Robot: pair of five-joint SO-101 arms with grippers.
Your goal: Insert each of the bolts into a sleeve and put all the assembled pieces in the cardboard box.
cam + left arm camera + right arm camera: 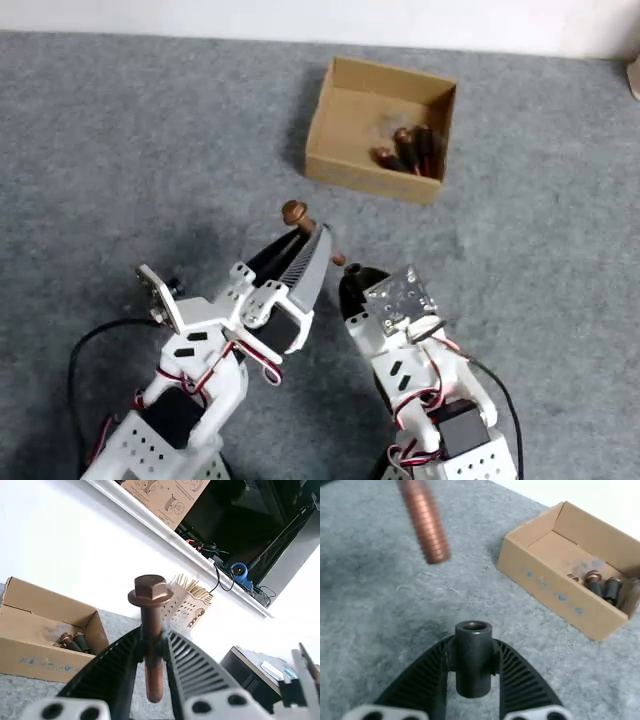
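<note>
**Bolt held in the left gripper, sleeve held in the right, not yet joined**

The bolt (150, 611), copper-coloured with a hexagonal flanged head, is clamped by its shank between the two ribbed fingers (115, 670) of the left gripper (154, 639). The fingers are closed on it. Its head stands clear beyond the fingertips, and its threaded end pokes out on the palm side of the grip.

The sleeve (472, 657), a short black tube, is pinched between the fingers (520, 680) of the right gripper (473, 642), which are closed around its sides close to their tips. Its open mouth sits just past the fingertips, and the bore is visibly hollow.

In the right wrist view the bolt's threaded end (425, 525) hangs beyond the right fingertips. It is apart from the sleeve's mouth and not lined up with it. From the high view the two grippers sit side by side, fingertips close together, with the bolt head (294, 212) at the outer end of the left fingers.

The cardboard box (365, 178) lies open on the grey felt-like table (120, 150), out beyond both sets of fingertips and well apart from them. Several assembled pieces (408, 150), dark sleeves with copper bolt heads, lie together against one inner wall of the box.
</note>
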